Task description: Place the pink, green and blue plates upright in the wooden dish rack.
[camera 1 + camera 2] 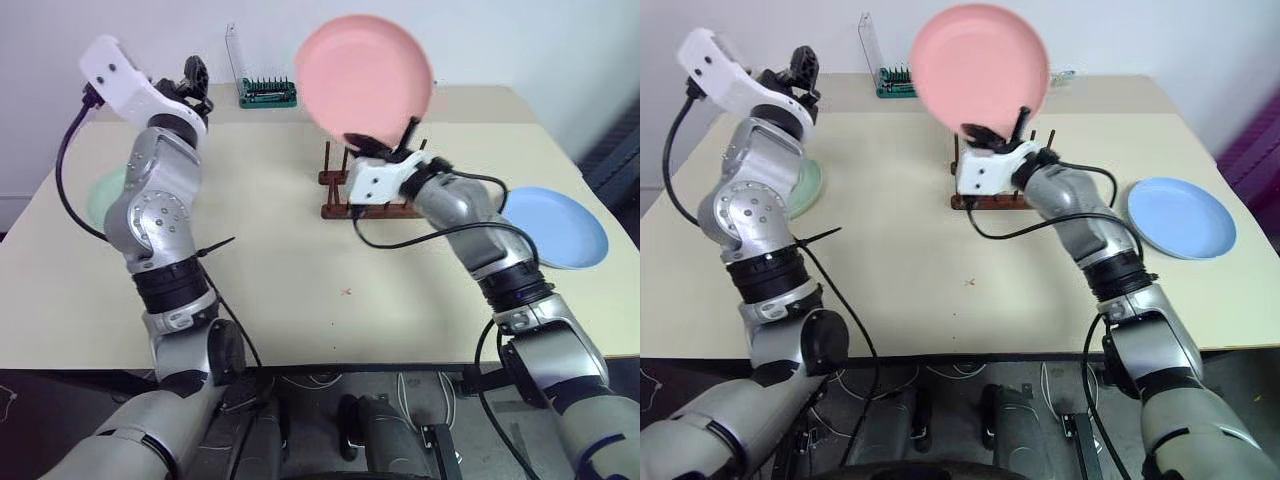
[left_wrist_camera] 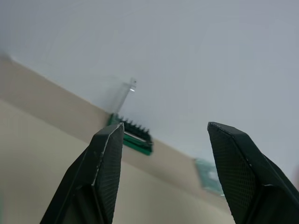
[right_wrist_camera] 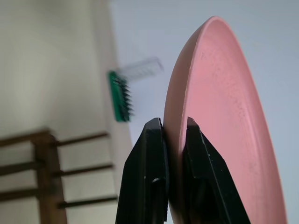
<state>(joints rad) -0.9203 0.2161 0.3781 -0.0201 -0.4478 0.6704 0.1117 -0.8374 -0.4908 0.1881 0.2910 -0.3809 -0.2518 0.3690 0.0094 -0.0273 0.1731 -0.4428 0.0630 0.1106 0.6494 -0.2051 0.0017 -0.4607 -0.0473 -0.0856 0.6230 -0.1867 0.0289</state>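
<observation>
Three plates were in sight, all plain, round, shallow and matte. The pink plate [image 1: 365,75], a salmon colour, stood on edge in the air just above the wooden dish rack [image 1: 345,188], its face toward the camera. The right gripper [image 3: 175,140] pinched its lower rim, one black finger on each side of the thin edge. The rack itself, dark reddish-brown with thin upright pegs on two base rails, sat on the beige table [image 1: 300,290] with none of the plates in it, partly hidden behind the right wrist. The blue plate [image 1: 560,228] lay flat on the table to the right of the rack, well apart from it. The green plate [image 1: 808,186] lay flat far left of the rack, mostly hidden by the left arm. The left gripper [image 2: 163,154] hung raised to the left of the rack, fingers spread and empty.
</observation>
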